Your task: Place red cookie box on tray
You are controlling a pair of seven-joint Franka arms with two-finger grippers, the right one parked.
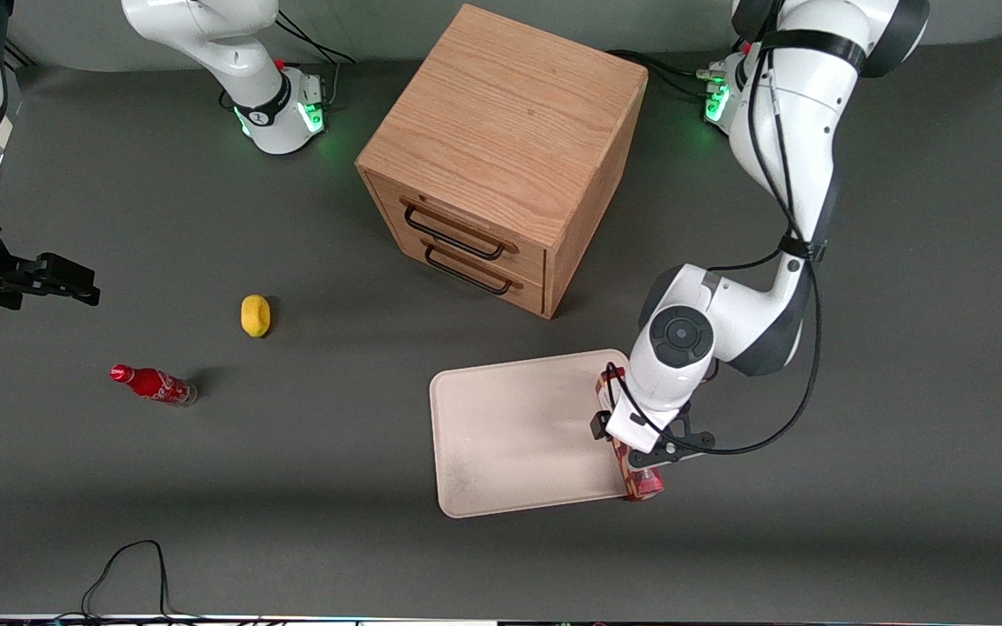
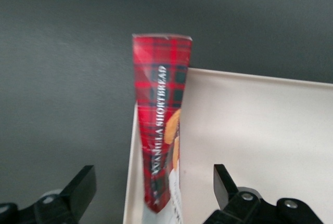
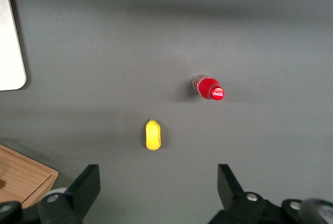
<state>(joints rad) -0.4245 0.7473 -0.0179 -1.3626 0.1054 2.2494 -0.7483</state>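
Note:
The red cookie box (image 2: 158, 125), a long tartan carton with white lettering, lies along the rim of the cream tray (image 1: 510, 435) at the edge toward the working arm's end. Its end nearest the front camera (image 1: 643, 485) sticks out past the tray's corner. My left gripper (image 2: 153, 177) hangs directly above the box, open, with one black finger (image 2: 83, 185) on each side and a clear gap to the carton. In the front view the wrist hides the middle of the box. The tray's bare surface (image 2: 260, 130) lies beside the box.
A wooden two-drawer cabinet (image 1: 501, 156) stands farther from the front camera than the tray. A yellow lemon-like object (image 1: 255, 315) and a small red cola bottle (image 1: 153, 384) lie toward the parked arm's end. A black cable (image 1: 127, 574) loops at the table's front edge.

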